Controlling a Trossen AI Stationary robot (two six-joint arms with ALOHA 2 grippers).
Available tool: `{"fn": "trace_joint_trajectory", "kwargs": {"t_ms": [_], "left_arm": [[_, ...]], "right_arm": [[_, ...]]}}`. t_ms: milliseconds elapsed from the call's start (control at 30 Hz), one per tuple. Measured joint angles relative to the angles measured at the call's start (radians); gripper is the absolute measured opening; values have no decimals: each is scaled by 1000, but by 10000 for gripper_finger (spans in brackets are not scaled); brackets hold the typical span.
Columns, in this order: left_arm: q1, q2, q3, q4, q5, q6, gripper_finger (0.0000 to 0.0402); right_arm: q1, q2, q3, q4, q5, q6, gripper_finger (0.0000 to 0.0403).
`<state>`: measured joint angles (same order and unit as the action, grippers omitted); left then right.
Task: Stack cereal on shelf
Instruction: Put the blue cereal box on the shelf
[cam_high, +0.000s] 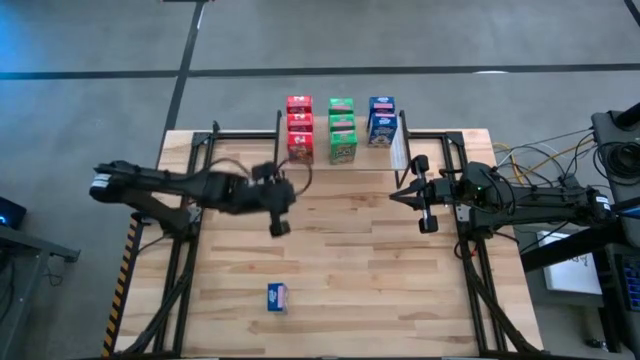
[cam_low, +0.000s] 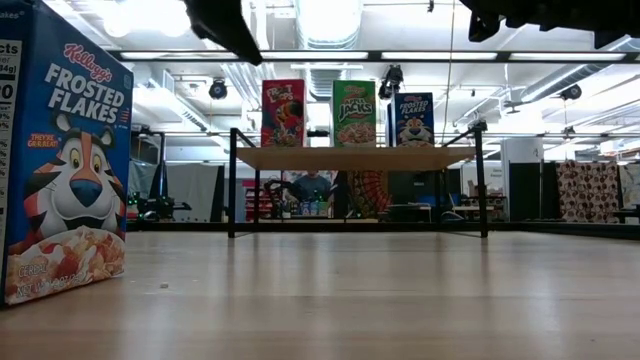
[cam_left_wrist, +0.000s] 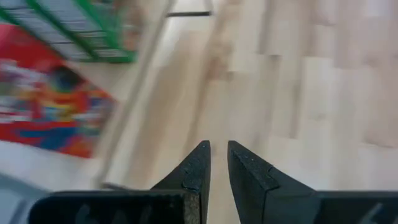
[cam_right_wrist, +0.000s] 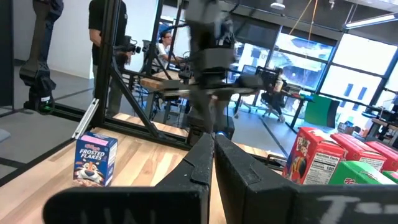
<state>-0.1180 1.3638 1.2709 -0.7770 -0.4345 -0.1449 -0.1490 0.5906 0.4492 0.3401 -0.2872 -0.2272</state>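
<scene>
The shelf (cam_high: 345, 150) stands at the table's far edge on black legs. On its plank rest red cereal boxes (cam_high: 299, 128), green ones (cam_high: 342, 130) and blue ones (cam_high: 381, 120), standing upright in the low view (cam_low: 354, 113). One blue cereal box (cam_high: 277, 297) stands alone on the table near the front edge (cam_right_wrist: 94, 160). My left gripper (cam_high: 296, 196) hovers above the table in front of the red stack, slanting down, its fingers (cam_left_wrist: 219, 155) almost together with nothing between. My right gripper (cam_high: 396, 197) hangs shut and empty (cam_right_wrist: 212, 142) at mid-right.
Black frame rails (cam_high: 180, 260) run along the table's left and right sides. But for the lone blue box, bare wood (cam_high: 380, 280) lies between the arms and the front edge. People sit and stand in the room beyond the table (cam_right_wrist: 106, 25).
</scene>
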Motion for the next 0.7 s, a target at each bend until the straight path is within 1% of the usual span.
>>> {"fn": "trace_joint_trajectory", "kwargs": {"t_ms": [100,200,333,500,700], "left_arm": [[-76,-27,-83,75,0,-43,37],[-139,-34,-124,85,3,-121,37],[-197,-29,-127,69,8,-240,37],[-239,-24,-125,68,58,-348,37],[-282,-24,-125,67,59,-477,37]], "right_arm": [[0,0,0,0,0,0,9],[0,0,0,0,0,2,9],[0,0,0,7,0,3,9],[0,0,8,14,0,-9,9],[0,0,21,16,0,-68,9]]}}
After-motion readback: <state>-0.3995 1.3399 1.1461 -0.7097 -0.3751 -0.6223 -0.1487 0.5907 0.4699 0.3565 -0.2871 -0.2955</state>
